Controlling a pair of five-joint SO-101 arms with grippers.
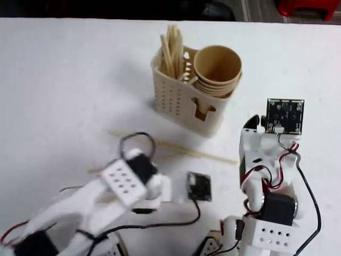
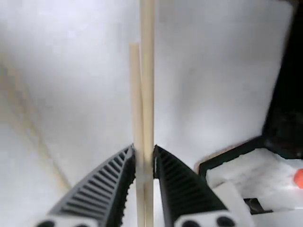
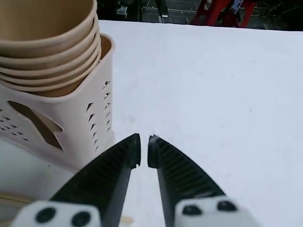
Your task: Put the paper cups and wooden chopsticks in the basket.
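White table [image 1: 64,80], left gripper [image 2: 143,152] pinching two chopsticks [image 2: 147,71], right gripper [image 3: 143,149] fingers almost pressed together, near basket [image 3: 71,142].

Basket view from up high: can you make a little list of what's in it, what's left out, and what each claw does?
Basket: upright on the table
Inside: stacked paper cups, bundle of chopsticks
Left out: loose chopsticks lying before the basket
Left gripper: shut on two chopsticks
Right gripper: shut, empty, near the basket
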